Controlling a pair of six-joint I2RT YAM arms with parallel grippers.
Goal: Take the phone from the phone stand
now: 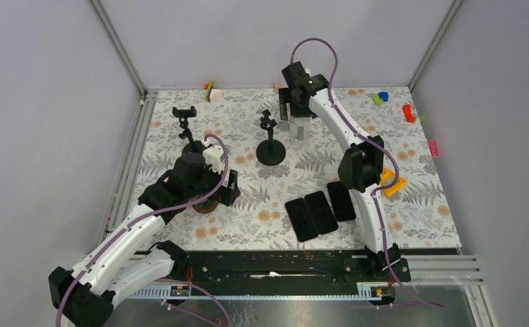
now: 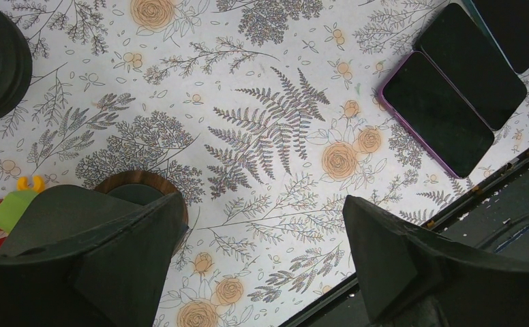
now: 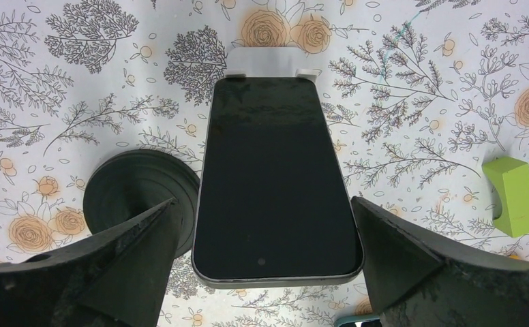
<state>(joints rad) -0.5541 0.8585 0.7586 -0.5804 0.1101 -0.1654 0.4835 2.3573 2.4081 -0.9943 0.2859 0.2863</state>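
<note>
A dark phone [image 3: 275, 177] leans on a small white phone stand [image 3: 262, 60], screen up. My right gripper [image 3: 263, 204] is open, one finger on each side of the phone's near end, with small gaps to its edges. In the top view this gripper [image 1: 296, 107] is at the far middle of the table, just above the phone and stand [image 1: 298, 128]. My left gripper [image 2: 263, 201] is open and empty above the flowered table cover, left of centre in the top view [image 1: 228, 187].
A black round-based clamp stand [image 1: 270, 151] is next to the phone, left of it in the right wrist view [image 3: 135, 191]. A second clamp stand [image 1: 185, 117] is at the back left. Three phones [image 1: 321, 211] lie flat near the front. A wooden disc [image 2: 122, 182], a green block [image 3: 510, 194] and small toys [image 1: 408, 112] lie around.
</note>
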